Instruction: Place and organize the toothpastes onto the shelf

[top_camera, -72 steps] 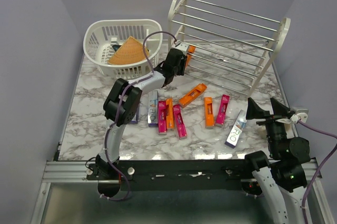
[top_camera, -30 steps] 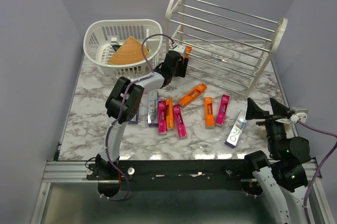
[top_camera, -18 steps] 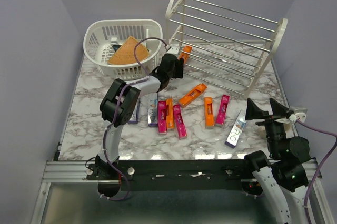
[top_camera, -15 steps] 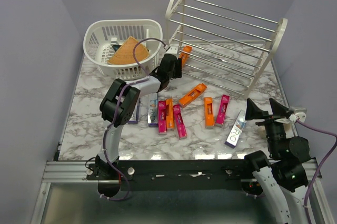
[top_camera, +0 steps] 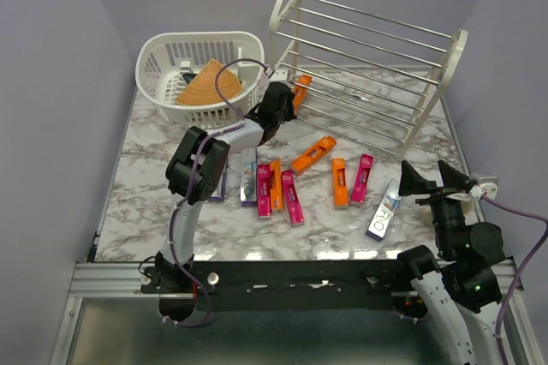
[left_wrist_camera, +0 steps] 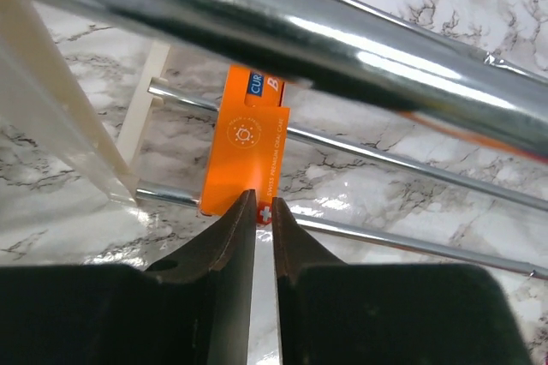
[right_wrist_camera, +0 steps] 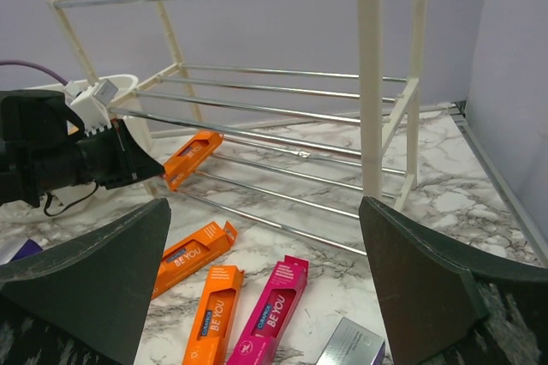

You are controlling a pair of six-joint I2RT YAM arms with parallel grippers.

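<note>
One orange toothpaste [top_camera: 300, 86] [left_wrist_camera: 247, 146] [right_wrist_camera: 190, 156] lies across the bottom rods at the left end of the cream shelf [top_camera: 368, 48] [left_wrist_camera: 385, 155] [right_wrist_camera: 370, 82]. My left gripper [top_camera: 287, 101] [left_wrist_camera: 264, 202] [right_wrist_camera: 150, 168] sits just short of its near end, jaws drawn to a thin slit with nothing between them. Other toothpastes lie on the marble: orange [top_camera: 312, 155] [right_wrist_camera: 193, 249], orange [top_camera: 340, 182] [right_wrist_camera: 212, 318], magenta [top_camera: 361, 179] [right_wrist_camera: 272, 309], silver [top_camera: 384, 209] and a cluster [top_camera: 267, 187]. My right gripper [top_camera: 437, 178] [right_wrist_camera: 265, 211] hangs wide open at the right, holding nothing.
A white slotted basket [top_camera: 154, 48] with a tan woven cone [top_camera: 205, 84] stands at the back left, close to the left arm. The shelf's arched end frame [top_camera: 287, 5] rises beside the left gripper. Purple walls close in the table on three sides.
My left jaws have closed from partly open to a thin slit, while the orange toothpaste stays on the shelf's bottom rods. The right arm has not moved.
</note>
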